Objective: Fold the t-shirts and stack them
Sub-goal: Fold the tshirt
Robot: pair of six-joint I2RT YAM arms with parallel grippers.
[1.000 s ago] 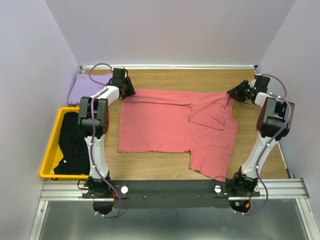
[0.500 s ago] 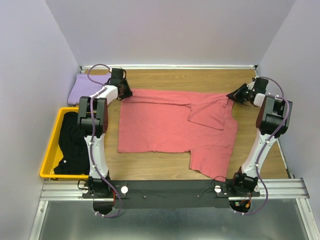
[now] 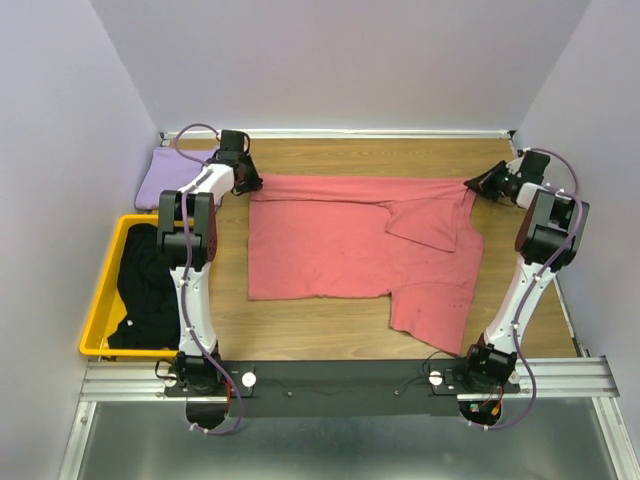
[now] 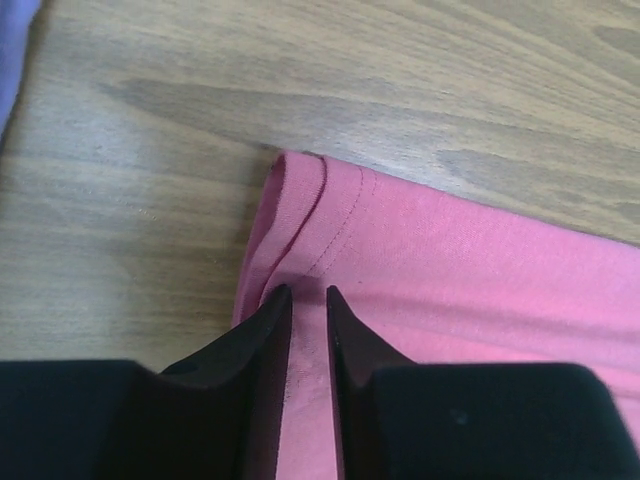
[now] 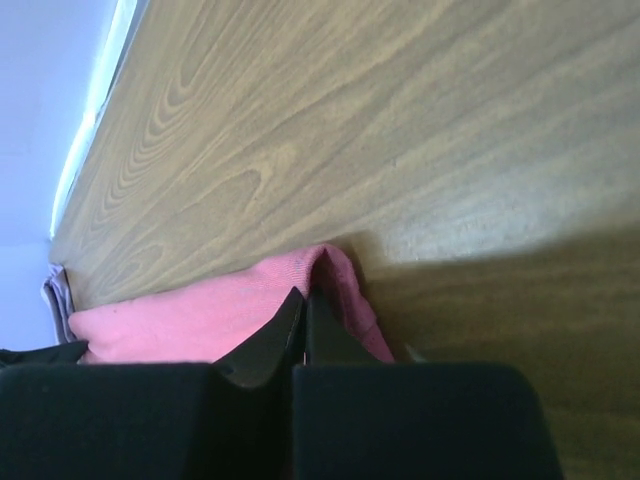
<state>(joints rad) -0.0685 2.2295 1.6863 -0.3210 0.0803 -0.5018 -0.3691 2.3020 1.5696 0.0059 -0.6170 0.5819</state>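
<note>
So the salmon-pink t-shirt is laid out mostly flat in the middle of the tabletop, with its far edge stretched between the two arms. The left gripper is down at the far-left corner, and its fingers are nearly together with the stitched hem lying loose beneath them; you can see the cloth bunch up a bit right at the tips. The right gripper is at the far-right corner, fingers squeezed tight on a little raised fold of the same shirt. One sleeve is flopped over onto the body near the right side, and the near-right part of the shirt hangs down closer to the arm bases than the rest. The lavender-purple t-shirt sits folded in the far-left corner, and the black t-shirts are piled in the yellow bin along the left edge.
</note>
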